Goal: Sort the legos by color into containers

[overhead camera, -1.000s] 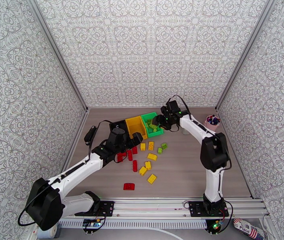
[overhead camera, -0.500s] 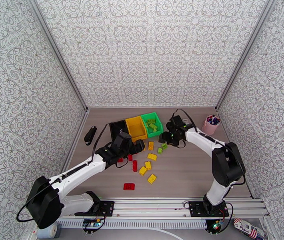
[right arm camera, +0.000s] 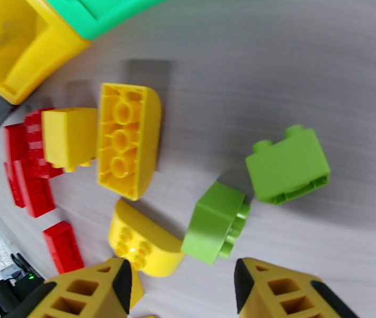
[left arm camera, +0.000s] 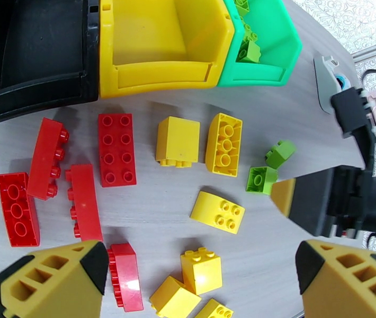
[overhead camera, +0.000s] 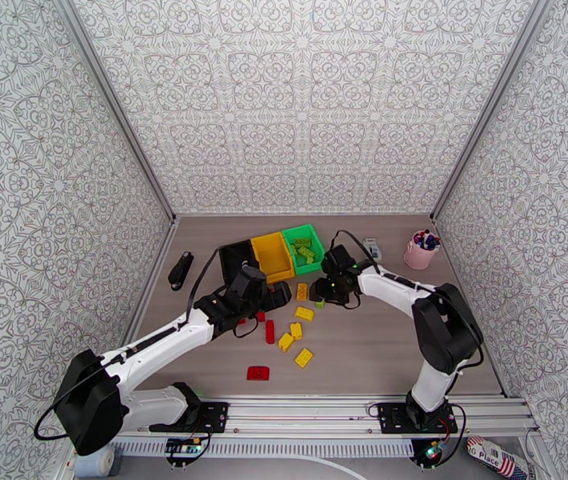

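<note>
While the right gripper [right arm camera: 181, 279] hangs low over the table with its jaws apart and nothing between them, the step in hand looks like picking up 1 of the 2 loose green legos. The nearer green brick [right arm camera: 214, 223] lies on its side just ahead of the fingertips. The farther green brick [right arm camera: 288, 165] sits near it, not touching. A curved yellow brick [right arm camera: 143, 242] lies just beside the nearer green one, on the side of the left-hand finger, and that is the main hazard.

To do this well, the gripper should centre over the nearer green brick first, so that 1 pad goes down in the narrow gap beside the yellow piece and the other on the open side. The pads should meet flat faces rather than the studs, which could let the brick twist out. Closing should wait until both pads are level with the brick's middle.

After a firm grasp comes a straight lift, high enough to clear the rim, and a short carry to the green bin [left arm camera: 272, 49]. It stands at the end of the row beside the yellow bin [left arm camera: 156, 75] and black bin [left arm camera: 34, 54], and already holds green pieces.

The left gripper [left arm camera: 198, 261] hovers close by, spread wide and empty, over the red bricks [left arm camera: 116, 149], so the right arm's path should stay on its own side.
</note>
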### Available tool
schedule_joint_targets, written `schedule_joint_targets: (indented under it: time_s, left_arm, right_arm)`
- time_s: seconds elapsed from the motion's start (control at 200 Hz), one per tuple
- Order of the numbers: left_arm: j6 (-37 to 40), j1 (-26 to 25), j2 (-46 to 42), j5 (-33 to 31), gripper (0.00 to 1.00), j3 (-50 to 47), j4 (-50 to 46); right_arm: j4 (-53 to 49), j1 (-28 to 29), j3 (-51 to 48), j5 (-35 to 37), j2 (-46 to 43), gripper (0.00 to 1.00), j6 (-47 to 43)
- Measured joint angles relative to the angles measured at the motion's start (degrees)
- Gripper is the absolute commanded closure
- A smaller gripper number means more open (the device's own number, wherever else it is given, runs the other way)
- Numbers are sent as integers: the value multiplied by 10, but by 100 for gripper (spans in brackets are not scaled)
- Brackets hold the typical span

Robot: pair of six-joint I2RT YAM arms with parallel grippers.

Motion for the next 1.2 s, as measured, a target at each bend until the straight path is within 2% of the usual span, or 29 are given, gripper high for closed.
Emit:
schedule_joint_targets:
  time_s: [0.495,0.75,0.93,1.201]
  left_arm:
    - [-5,0,-9,-10,1,-23,-2]
    - [-13,1,-9,-10,1,-26,0]
    - [-13,3,-5,-7,1,-26,13]
    - [-13,31,61,63,1,-18,94]
  right_arm:
    - [-2,8,23,30,55,54,0]
    - [-4,9,36,42,65,69,3]
    - [-11,10,37,52,62,75,3]
    - [-20,-3,52,38,22,75,4]
